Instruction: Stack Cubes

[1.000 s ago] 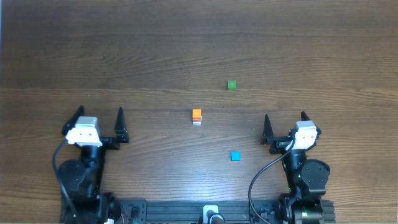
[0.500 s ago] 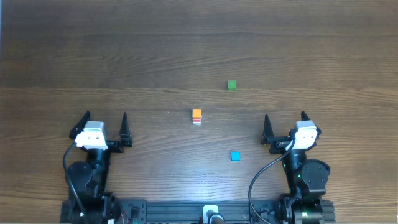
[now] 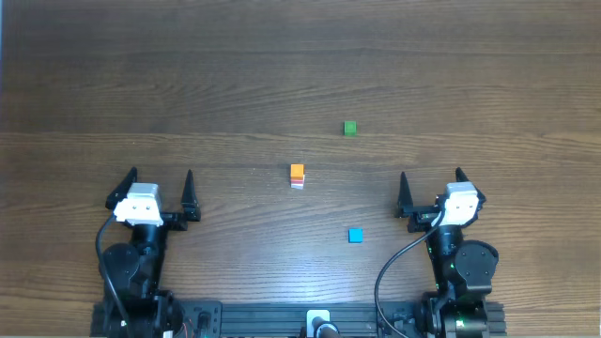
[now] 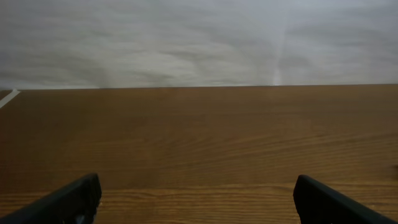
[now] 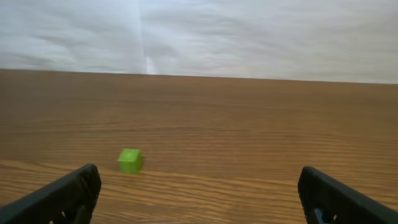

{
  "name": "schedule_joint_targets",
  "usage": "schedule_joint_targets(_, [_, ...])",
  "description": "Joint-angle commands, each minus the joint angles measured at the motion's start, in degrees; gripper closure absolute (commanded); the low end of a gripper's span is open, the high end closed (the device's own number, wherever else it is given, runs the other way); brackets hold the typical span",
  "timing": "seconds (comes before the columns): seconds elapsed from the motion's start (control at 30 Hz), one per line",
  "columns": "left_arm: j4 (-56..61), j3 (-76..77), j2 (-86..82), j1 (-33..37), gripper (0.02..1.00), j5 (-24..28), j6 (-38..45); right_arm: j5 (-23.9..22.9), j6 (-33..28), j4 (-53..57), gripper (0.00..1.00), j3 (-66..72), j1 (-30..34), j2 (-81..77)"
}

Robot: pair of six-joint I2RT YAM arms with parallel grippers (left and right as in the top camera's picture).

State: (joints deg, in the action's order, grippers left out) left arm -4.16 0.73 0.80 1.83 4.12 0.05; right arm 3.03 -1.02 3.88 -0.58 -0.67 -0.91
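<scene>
From the top view, I see an orange cube (image 3: 297, 171) already sitting on a pale cube (image 3: 298, 184) mid-table. The green cube (image 3: 350, 129) lies farther out, the blue cube (image 3: 355, 236) nearer the right arm's base. The left gripper (image 3: 160, 175) and right gripper (image 3: 430, 175) are both spread wide, holding nothing.

In the left wrist view, my left gripper (image 4: 198, 183) has its fingers apart over bare wooden table (image 4: 199, 137).

In the right wrist view, the green cube (image 5: 129, 160) sits ahead of the open right gripper (image 5: 199, 174). I judge these cubes light and rigid, so I'd pinch two opposite flat faces, centred.
</scene>
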Motion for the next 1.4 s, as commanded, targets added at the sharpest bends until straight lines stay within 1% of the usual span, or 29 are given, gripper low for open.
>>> schedule_joint_targets(0.03, [0.1, -0.4, -0.6, -0.3, 0.018, 0.3, 1.0, -3.0, -3.1, 0.3, 0.009, 0.3, 0.3, 0.3])
schedule_joint_targets(0.3, [0.1, -0.4, -0.6, -0.3, 0.018, 0.3, 1.0, -3.1, -3.2, -0.4, 0.009, 0.3, 0.3, 0.3])
schedule_joint_targets(0.33, [0.1, -0.4, -0.6, -0.3, 0.018, 0.3, 1.0, -4.2, -2.2, -4.3, 0.007, 0.3, 0.4, 0.3])
schedule_joint_targets(0.4, [0.1, -0.4, -0.6, -0.3, 0.018, 0.3, 1.0, -4.1, 3.1, -8.2, 0.009, 0.3, 0.4, 0.3])
schedule_joint_targets(0.43, [0.1, -0.4, -0.6, -0.3, 0.018, 0.3, 1.0, -3.8, 4.3, -9.8, 0.007, 0.3, 0.3, 0.3])
schedule_joint_targets(0.53, [0.1, -0.4, -0.6, -0.3, 0.018, 0.3, 1.0, 0.3, 3.5, -14.2, 0.009, -0.7, 0.3, 0.3])
schedule_joint_targets(0.63, [0.1, -0.4, -0.6, -0.3, 0.02, 0.3, 1.0, 0.8, 3.5, -13.3, 0.007, -5.5, 0.3, -0.1])
schedule_joint_targets(0.7, [0.1, -0.4, -0.6, -0.3, 0.018, 0.3, 1.0, 0.9, 3.0, -10.7, 0.007, -10.6, 0.3, -1.4])
schedule_joint_targets(0.83, [0.1, -0.4, -0.6, -0.3, 0.018, 0.3, 1.0, 2.2, -0.4, -2.4, 0.009, -23.8, 0.2, -7.9])
schedule_joint_targets(0.9, [0.1, -0.4, -0.6, -0.3, 0.018, 0.3, 1.0, 3.1, -1.9, 3.7, 0.009, -32.1, 0.2, -13.8])
schedule_joint_targets(0.97, [0.1, -0.4, -0.6, -0.3, 0.018, 0.3, 1.0, 5.4, -3.8, 10.4, 0.009, -40.7, 0.2, -20.6])
schedule_joint_targets(1.0, [0.1, -0.4, -0.6, -0.3, 0.018, 0.3, 1.0, 6.6, -4.0, 17.3, 0.009, -48.8, 0.2, -27.2])
schedule_joint_targets(1.1, [0.1, -0.4, -0.6, -0.3, 0.018, 0.3, 1.0, 6.6, -4.0, 29.2, 0.009, -62.0, -0.2, -38.7])
schedule_joint_targets(1.2, [0.1, -0.4, -0.6, -0.3, 0.018, 0.3, 1.0, 6.6, -3.7, 38.7, 0.007, -72.8, -1.4, -49.8])
schedule_joint_targets(1.3, [0.1, -0.4, -0.6, -0.3, 0.018, 0.3, 1.0, 6.6, -2.2, 46.1, 0.007, -81.3, -4.0, -60.5])
schedule_joint_targets(1.4, [0.1, -0.4, -0.6, -0.3, 0.018, 0.3, 1.0, 6.4, 0.2, 50.9, 0.009, -86.9, -7.5, -70.8])
